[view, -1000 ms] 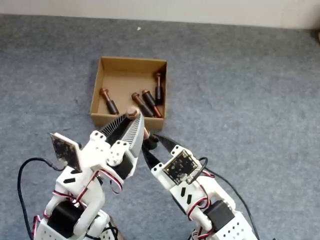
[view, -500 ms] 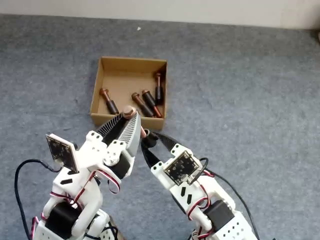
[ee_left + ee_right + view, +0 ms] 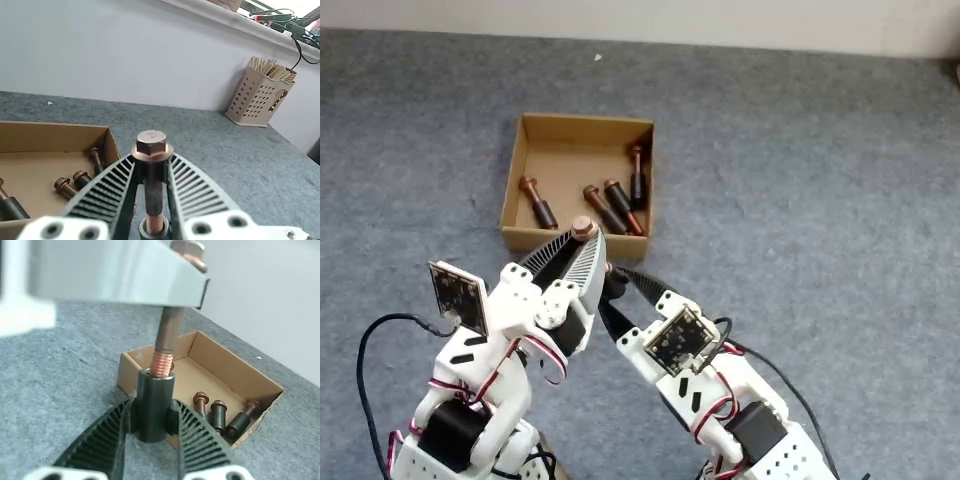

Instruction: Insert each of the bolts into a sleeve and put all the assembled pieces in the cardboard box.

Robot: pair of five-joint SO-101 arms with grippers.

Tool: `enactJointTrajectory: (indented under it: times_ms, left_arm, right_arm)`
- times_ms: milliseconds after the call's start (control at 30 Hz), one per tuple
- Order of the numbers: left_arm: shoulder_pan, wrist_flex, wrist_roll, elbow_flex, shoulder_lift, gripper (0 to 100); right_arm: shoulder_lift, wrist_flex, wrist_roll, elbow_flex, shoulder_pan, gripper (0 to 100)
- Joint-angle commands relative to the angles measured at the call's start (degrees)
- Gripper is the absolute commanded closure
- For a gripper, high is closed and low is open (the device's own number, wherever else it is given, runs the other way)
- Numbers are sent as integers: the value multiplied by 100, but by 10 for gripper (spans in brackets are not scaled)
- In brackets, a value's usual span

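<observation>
Bolt [image 3: 152, 170] shifted back, tip in sleeve [image 3: 152, 405]

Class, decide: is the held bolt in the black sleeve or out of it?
Partly in. The bolt has its threaded tip in the mouth of the sleeve; the rest of its shank stands above it.

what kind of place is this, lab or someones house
Likely a lab or hobby workbench, not certain: two white robot arms at a grey felt-covered table, a brown cardboard box of assembled bolts, and loose cables on a ledge behind.
</observation>
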Motion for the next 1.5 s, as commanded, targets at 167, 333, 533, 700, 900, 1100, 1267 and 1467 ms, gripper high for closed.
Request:
enactJointTrajectory:
  times_ms: [167, 333, 533, 700, 900, 1100, 1267, 1467]
  left_arm:
    - [-75, 299, -18, -48, -13, 745]
    - [-92, 879, -18, -163, -13, 608]
    - [-119, 1837, -26, -971, -13, 638]
    - [-681, 2585, -26, -1455, -13, 638]
    - [-2527, 2602, -26, -954, -13, 638]
    - [-3178, 2602, -26, 251, -13, 638]
    - [-3187, 2602, -255, 1103, -22, 638]
    - [-3204, 2418, -721, 1842, -22, 639]
  right_arm:
    - [-145, -716, 18, 558, 242, 995]
    - [-145, -716, 18, 576, 268, 995]
    - [-145, -716, 18, 611, 277, 995]
    - [-136, -690, 18, 620, 286, 995]
    - [-119, -681, -668, 620, 338, 995]
    - [-92, -681, -2295, 620, 1042, 995]
    - [-92, -629, -2365, 620, 1508, 995]
    - [-92, -374, -2365, 620, 1604, 995]
